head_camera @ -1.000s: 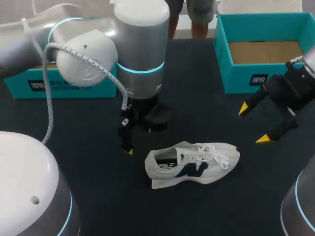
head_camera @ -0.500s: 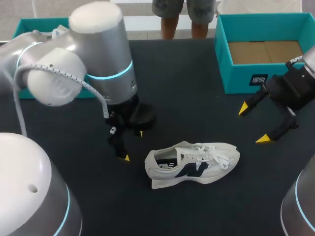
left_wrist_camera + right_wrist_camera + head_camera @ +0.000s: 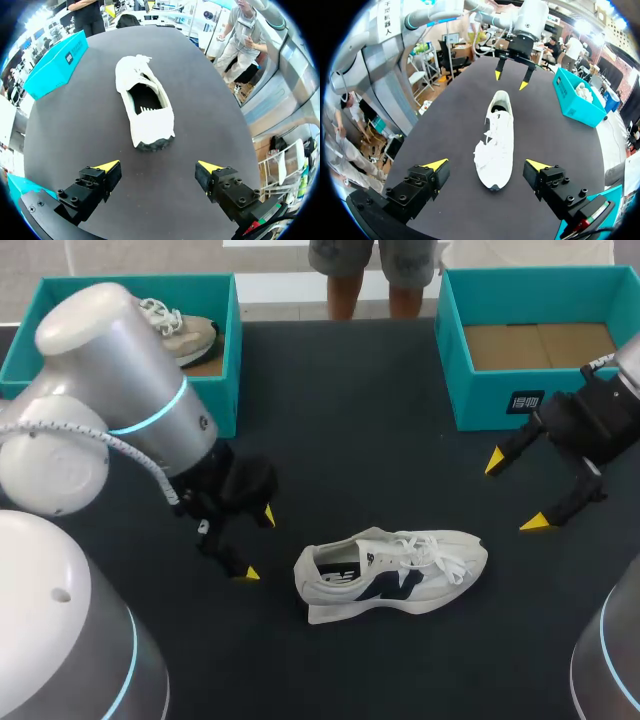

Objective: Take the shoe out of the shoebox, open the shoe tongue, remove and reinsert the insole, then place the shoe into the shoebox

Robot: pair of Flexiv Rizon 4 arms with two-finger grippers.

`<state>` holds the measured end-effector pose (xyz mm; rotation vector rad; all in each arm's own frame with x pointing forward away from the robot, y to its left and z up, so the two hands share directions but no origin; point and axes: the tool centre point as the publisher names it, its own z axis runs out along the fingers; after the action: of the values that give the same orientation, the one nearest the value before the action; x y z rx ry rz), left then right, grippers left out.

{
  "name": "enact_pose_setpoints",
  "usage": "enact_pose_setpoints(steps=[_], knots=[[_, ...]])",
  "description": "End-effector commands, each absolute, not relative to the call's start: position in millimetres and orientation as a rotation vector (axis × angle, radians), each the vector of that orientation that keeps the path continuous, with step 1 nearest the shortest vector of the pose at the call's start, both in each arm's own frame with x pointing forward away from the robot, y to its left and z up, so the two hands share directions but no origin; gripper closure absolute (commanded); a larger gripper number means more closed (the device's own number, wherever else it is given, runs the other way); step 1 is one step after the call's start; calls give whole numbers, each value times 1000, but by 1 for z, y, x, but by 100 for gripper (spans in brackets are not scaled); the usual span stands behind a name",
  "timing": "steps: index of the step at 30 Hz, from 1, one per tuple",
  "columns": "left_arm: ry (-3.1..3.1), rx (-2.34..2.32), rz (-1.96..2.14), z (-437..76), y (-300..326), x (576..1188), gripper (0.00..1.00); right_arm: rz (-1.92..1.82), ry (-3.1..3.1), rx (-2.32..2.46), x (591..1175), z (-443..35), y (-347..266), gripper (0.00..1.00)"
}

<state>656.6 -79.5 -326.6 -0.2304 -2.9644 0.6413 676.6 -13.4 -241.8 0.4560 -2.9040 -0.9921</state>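
Head view: the shoe lies unmoved on the table, out of the box. The left gripper has swung back off its heel, fingers spread, empty.

Left wrist: heel just ahead, insole in plain view.

Right wrist: the right gripper is wide and empty, toe ahead. Tongue likely next.

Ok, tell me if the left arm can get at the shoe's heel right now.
Probably yes: the left gripper is open, the shoe lies heel-first ahead of it, only bare table between.
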Motion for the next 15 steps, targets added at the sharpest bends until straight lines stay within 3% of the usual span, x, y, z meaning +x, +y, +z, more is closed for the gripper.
enact_pose_setpoints(steps=[1, 15], knots=[[-2775, -148, 1606, -333, -72, 646, 0, -989, -2905, 455, 676, -242, -13, 0], [-2753, -207, 1518, -328, -83, 651, 0, -989, -2905, 455, 676, -242, -13, 0]])
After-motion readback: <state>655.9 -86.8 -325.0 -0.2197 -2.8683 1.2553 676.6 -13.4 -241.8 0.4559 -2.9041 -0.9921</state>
